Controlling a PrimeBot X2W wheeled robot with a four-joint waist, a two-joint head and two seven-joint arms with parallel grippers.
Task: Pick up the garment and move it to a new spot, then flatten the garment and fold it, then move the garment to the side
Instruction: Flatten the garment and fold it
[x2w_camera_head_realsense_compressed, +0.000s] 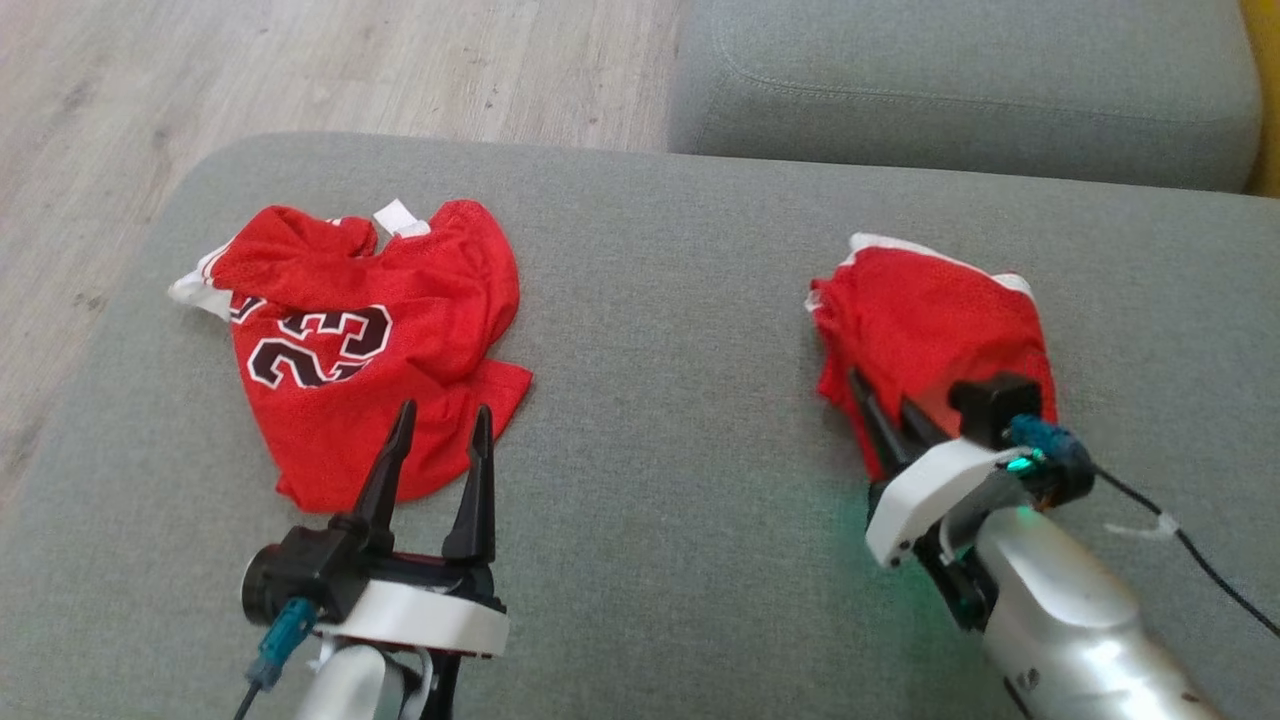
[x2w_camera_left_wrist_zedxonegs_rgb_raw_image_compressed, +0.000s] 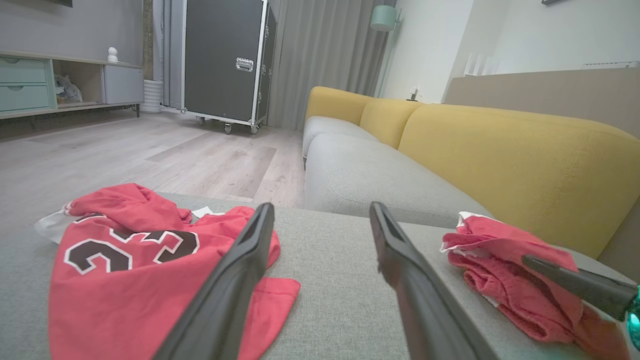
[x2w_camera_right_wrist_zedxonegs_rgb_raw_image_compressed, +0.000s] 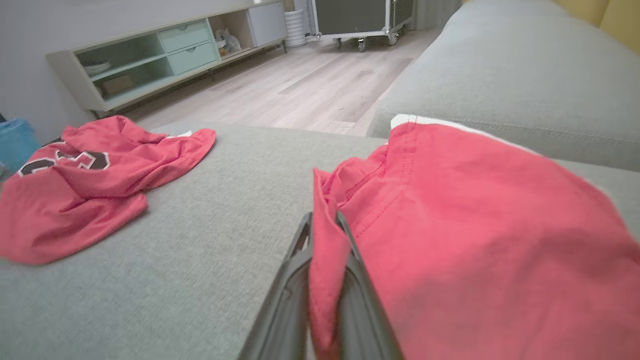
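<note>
A folded red garment with white trim (x2w_camera_head_realsense_compressed: 930, 310) lies on the right of the grey cushion (x2w_camera_head_realsense_compressed: 660, 420). My right gripper (x2w_camera_head_realsense_compressed: 882, 395) is shut on its near edge; in the right wrist view a fold of the red cloth (x2w_camera_right_wrist_zedxonegs_rgb_raw_image_compressed: 475, 225) is pinched between the fingers of the right gripper (x2w_camera_right_wrist_zedxonegs_rgb_raw_image_compressed: 324, 218). A red jersey marked 23 (x2w_camera_head_realsense_compressed: 350, 340) lies bunched on the cushion's left. My left gripper (x2w_camera_head_realsense_compressed: 444, 410) stands open just over the jersey's near hem, holding nothing. The left wrist view shows the left gripper (x2w_camera_left_wrist_zedxonegs_rgb_raw_image_compressed: 321, 207) with the jersey (x2w_camera_left_wrist_zedxonegs_rgb_raw_image_compressed: 125, 270) to its left and the held garment (x2w_camera_left_wrist_zedxonegs_rgb_raw_image_compressed: 505, 280) to its right.
The cushion's left and far edges drop to a wooden floor (x2w_camera_head_realsense_compressed: 200, 80). A grey sofa seat (x2w_camera_head_realsense_compressed: 960, 80) with yellow backrests (x2w_camera_left_wrist_zedxonegs_rgb_raw_image_compressed: 500, 155) lies beyond the far edge. A black cable (x2w_camera_head_realsense_compressed: 1200, 560) trails from my right wrist. A wheeled black case (x2w_camera_left_wrist_zedxonegs_rgb_raw_image_compressed: 225, 60) stands across the room.
</note>
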